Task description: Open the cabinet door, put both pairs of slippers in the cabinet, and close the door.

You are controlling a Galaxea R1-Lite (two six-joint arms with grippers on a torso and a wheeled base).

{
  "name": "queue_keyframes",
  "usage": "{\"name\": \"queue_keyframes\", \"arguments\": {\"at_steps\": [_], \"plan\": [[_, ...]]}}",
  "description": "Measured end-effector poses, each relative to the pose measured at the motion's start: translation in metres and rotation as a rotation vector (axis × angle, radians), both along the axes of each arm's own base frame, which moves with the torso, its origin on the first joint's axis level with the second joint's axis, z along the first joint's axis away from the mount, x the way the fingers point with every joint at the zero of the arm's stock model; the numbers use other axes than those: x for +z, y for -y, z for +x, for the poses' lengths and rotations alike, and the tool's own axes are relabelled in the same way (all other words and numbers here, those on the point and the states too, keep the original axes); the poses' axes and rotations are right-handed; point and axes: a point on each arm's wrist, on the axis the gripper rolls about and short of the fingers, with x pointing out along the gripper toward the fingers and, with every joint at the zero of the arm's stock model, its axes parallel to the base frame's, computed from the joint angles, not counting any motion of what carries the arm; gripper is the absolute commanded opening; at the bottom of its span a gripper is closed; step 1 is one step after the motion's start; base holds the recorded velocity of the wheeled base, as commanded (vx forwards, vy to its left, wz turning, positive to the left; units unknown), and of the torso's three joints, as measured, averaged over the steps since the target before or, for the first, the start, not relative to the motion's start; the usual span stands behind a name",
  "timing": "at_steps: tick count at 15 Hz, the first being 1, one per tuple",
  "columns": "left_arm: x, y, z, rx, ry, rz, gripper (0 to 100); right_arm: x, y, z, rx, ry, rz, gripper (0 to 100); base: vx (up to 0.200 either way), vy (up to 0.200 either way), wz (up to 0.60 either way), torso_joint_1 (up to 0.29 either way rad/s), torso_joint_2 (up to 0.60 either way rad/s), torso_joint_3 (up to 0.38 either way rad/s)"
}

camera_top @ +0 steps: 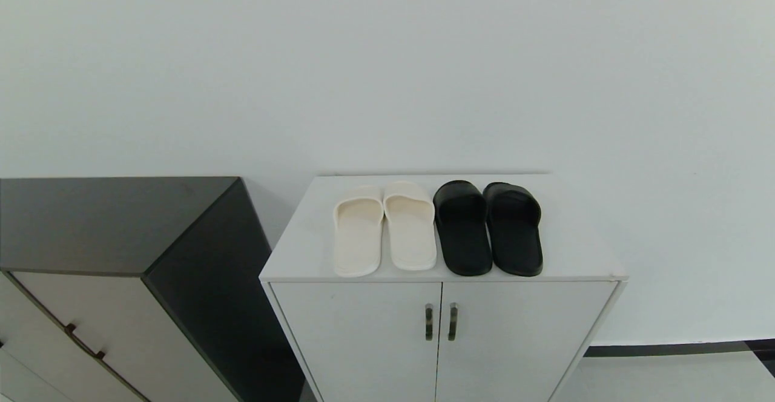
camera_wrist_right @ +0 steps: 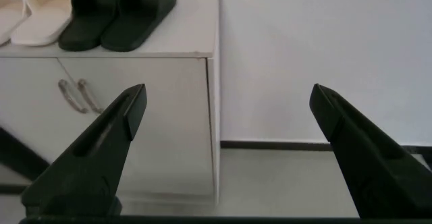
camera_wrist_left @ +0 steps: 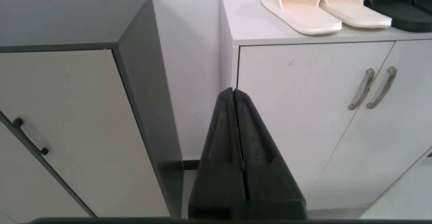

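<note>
Door handle [camera_top: 452, 321] rigid: hook, pull. White slippers [camera_top: 358, 238], black slippers [camera_top: 463, 232] likely light, bendy: pinch straps. Left hand [camera_wrist_left: 234, 96] together, right hand [camera_wrist_right: 228, 96] apart.

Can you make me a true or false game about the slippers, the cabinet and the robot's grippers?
1. The white slippers and black slippers sit on top of the white cabinet. True.
2. The cabinet is open. False: both doors are shut.
3. The black slippers are to the robot's left of the white slippers. False: they are to the right of them.
4. The left gripper is shut and the right gripper is open. True.
5. One gripper is holding a slipper. False: both grippers are empty and apart from the slippers.
</note>
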Motion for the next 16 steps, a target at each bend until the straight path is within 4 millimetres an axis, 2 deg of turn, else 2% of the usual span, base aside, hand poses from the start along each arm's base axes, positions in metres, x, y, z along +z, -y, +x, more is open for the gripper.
{"name": "queue_keyframes", "arguments": {"at_steps": [3,5,7,10,12,16], "plan": [[0.0,0.0,0.0,-0.001,0.0,0.001,0,0.028,-0.001,0.05,0.074,-0.094,0.085,100,0.0,0.0,0.0,0.0,0.0,0.0],[0.0,0.0,0.0,-0.001,0.0,0.001,0,0.039,-0.012,0.083,0.085,-0.155,0.151,100,0.0,0.0,0.0,0.0,0.0,0.0],[0.0,0.0,0.0,-0.001,0.0,0.001,0,0.052,-0.04,0.115,0.113,-0.203,0.2,100,0.0,0.0,0.0,0.0,0.0,0.0],[0.0,0.0,0.0,0.0,0.0,0.001,0,0.065,-0.094,0.159,0.086,-0.234,0.214,100,0.0,0.0,0.0,0.0,0.0,0.0],[0.0,0.0,0.0,-0.002,0.0,0.001,0,0.066,-0.126,0.186,0.067,-0.247,0.201,100,0.0,0.0,0.0,0.0,0.0,0.0],[0.0,0.0,0.0,-0.002,0.0,0.0,0,0.057,-0.174,0.237,0.01,-0.186,0.185,100,0.0,0.0,0.0,0.0,0.0,0.0]]}}
